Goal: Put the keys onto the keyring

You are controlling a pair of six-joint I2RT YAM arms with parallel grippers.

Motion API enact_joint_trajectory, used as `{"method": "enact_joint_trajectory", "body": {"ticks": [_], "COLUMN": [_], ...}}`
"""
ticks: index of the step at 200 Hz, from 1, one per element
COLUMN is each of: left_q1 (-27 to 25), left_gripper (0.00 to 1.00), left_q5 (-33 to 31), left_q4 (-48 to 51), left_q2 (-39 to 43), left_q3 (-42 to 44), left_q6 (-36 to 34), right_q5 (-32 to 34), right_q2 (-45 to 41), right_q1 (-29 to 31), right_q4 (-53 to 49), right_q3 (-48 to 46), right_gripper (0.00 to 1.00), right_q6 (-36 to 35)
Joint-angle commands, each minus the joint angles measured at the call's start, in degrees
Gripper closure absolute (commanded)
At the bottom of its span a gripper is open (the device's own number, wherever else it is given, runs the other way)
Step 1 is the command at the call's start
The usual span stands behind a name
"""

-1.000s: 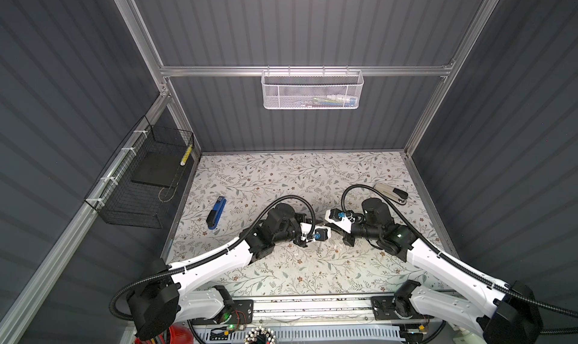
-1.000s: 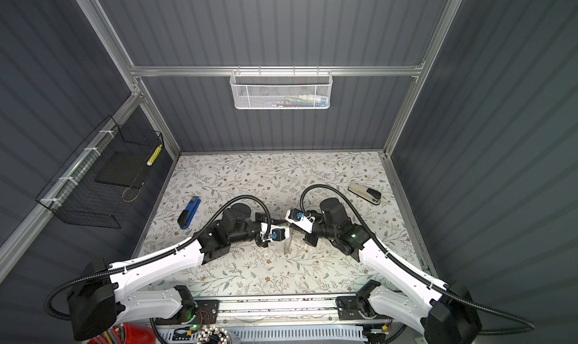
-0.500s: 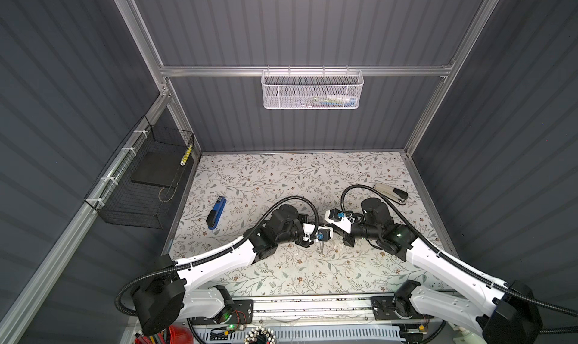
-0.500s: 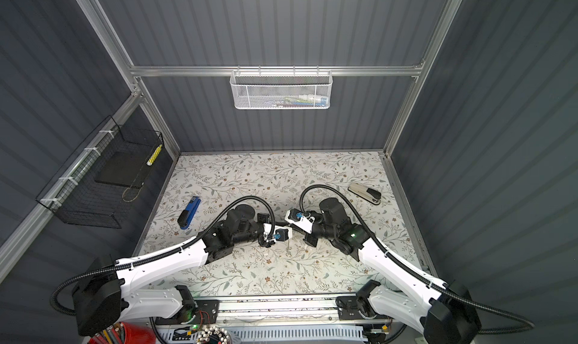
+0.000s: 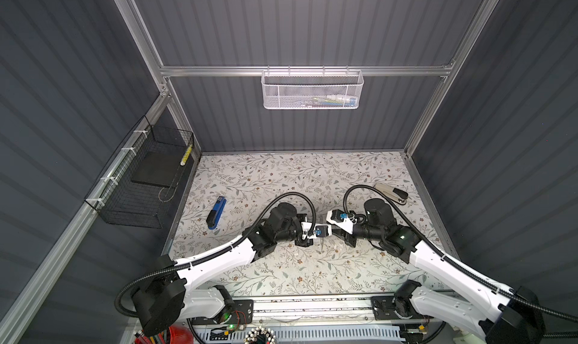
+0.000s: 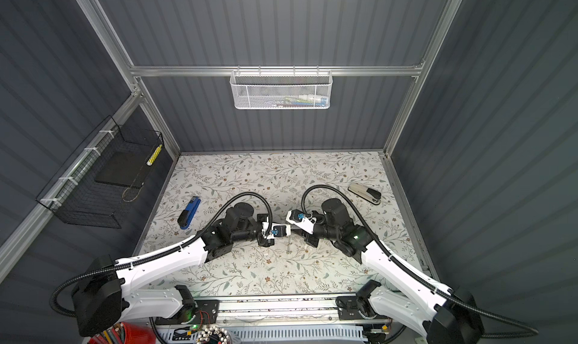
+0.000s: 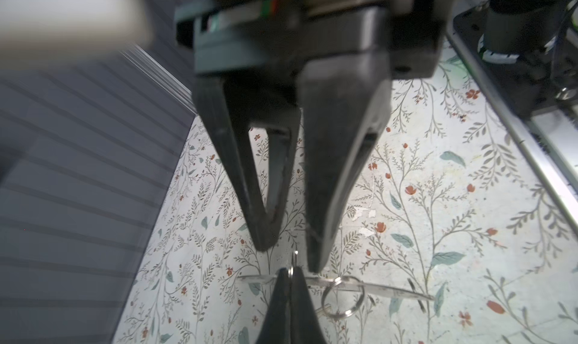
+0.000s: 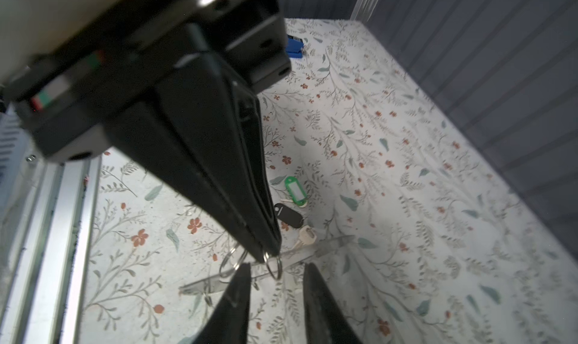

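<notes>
The keyring (image 8: 274,268), a thin silver split ring, hangs edge-on from my left gripper (image 7: 291,272), which is shut on it well above the table. My right gripper (image 8: 276,264) faces it tip to tip, its fingers open on either side of the ring and not touching it. Both grippers meet at mid-table in both top views, left gripper (image 5: 324,236) and right gripper (image 5: 332,233). The keys lie on the table beyond: a green tag (image 8: 295,190), a black tag (image 8: 289,215) and a short silver key (image 8: 305,236). Another silver ring (image 7: 342,297) lies below the grippers.
A clear plastic strip (image 8: 328,245) lies flat under the grippers. A blue stapler (image 5: 216,212) sits at the left, a grey-and-black stapler (image 5: 391,192) at the back right. A white mesh basket (image 5: 312,90) hangs on the back wall, a black wire basket (image 5: 140,182) on the left wall.
My left gripper has shut. The right gripper's jaws have parted. The right arm has stayed in place.
</notes>
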State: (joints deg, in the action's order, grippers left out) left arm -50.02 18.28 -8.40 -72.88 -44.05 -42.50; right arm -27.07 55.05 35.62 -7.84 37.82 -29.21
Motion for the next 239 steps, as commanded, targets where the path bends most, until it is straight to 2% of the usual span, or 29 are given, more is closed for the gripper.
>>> {"method": "enact_joint_trajectory", "body": {"ticks": [1, 16, 37, 53, 87, 128, 174, 239], "left_q1": [4.6, 6.7, 7.8, 9.1, 11.1, 11.4, 11.5, 12.1], "left_gripper": [1.0, 1.0, 1.0, 1.0, 1.0, 1.0, 1.0, 1.0], "left_q5": [11.9, 15.8, 18.8, 22.1, 27.4, 30.5, 31.6, 34.9], "left_q4": [-5.7, -9.2, -12.8, -14.5, -24.5, -28.2, -29.5, -30.1], "left_q2": [1.5, 2.0, 1.9, 0.8, -0.4, -1.0, -1.5, -2.4], "left_q3": [-0.7, 0.6, 1.4, 1.2, 3.1, 3.6, 3.5, 2.4], "left_q6": [10.2, 13.3, 16.4, 19.5, 26.9, 28.4, 28.3, 29.7], "right_q5": [-1.8, -2.8, -3.4, -3.5, -5.9, -9.5, -9.2, -12.1], "right_q2": [-5.1, -8.6, -11.8, -12.1, -10.6, -9.8, -8.1, -6.8], "right_q1": [-1.1, -2.3, -3.6, -3.6, -3.7, -3.7, -3.7, -3.6], "right_q4": [3.8, 7.0, 9.4, 9.0, 10.0, 19.9, 19.8, 28.5], "right_q3": [-3.6, -6.5, -9.0, -9.2, -8.3, -10.7, -10.0, -10.2], "right_gripper": [0.59, 0.55, 0.54, 0.56, 0.62, 0.66, 0.67, 0.72], "right_q6": [0.9, 2.7, 5.1, 5.9, 7.2, 12.6, 14.4, 19.4]}}
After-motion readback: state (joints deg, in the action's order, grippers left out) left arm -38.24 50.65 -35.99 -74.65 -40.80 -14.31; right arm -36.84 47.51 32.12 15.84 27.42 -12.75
